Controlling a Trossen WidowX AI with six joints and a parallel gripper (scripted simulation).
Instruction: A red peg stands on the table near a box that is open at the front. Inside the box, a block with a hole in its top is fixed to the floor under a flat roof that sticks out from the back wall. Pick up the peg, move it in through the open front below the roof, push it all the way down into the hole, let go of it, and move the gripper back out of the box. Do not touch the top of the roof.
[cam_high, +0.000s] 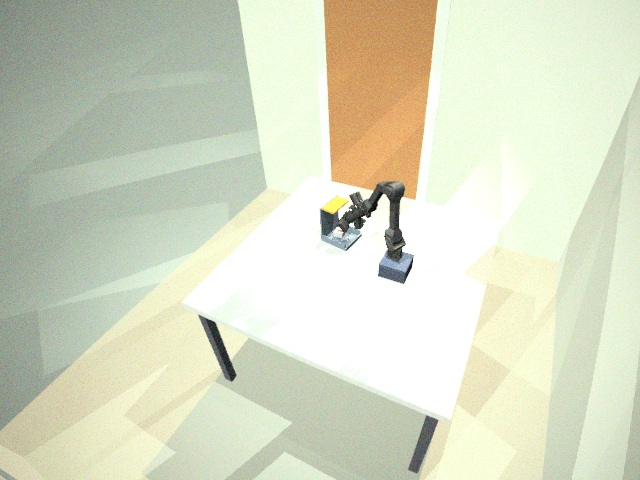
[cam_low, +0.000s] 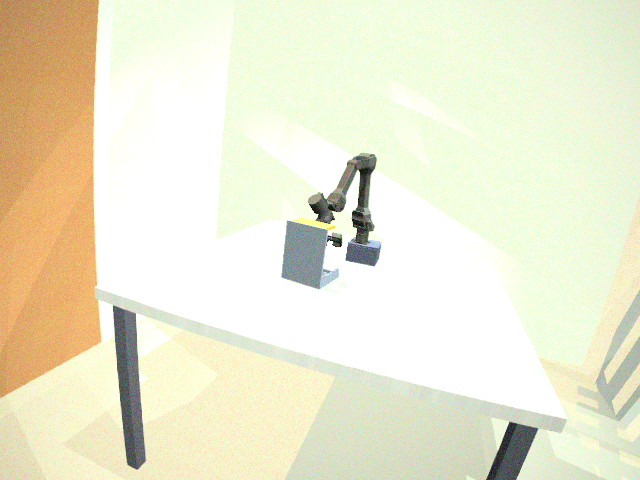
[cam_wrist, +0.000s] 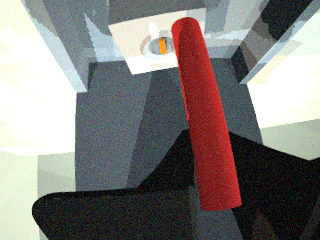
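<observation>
My gripper (cam_wrist: 198, 135) (cam_high: 341, 227) is shut on the red peg (cam_wrist: 204, 110). In the wrist view the peg's far end shows over the right part of the pale block (cam_wrist: 125, 40), to the right of the hole (cam_wrist: 158, 46), which shows orange inside. The peg is not in the hole; its height above the block is hard to tell. The grey box (cam_high: 329, 222) (cam_low: 303, 253) has a yellow roof (cam_high: 334, 204) (cam_low: 310, 223). The gripper is at the box's open front, its tips near the roof's front edge and lower than it. In the exterior view the back wall hides the fingers.
The box's low side walls (cam_wrist: 60, 45) (cam_wrist: 280, 45) run along both sides of its floor (cam_wrist: 107, 125). The arm's dark base (cam_high: 395, 267) (cam_low: 363, 252) stands on the white table (cam_high: 310, 310) (cam_low: 413, 330), in front of the box's open side.
</observation>
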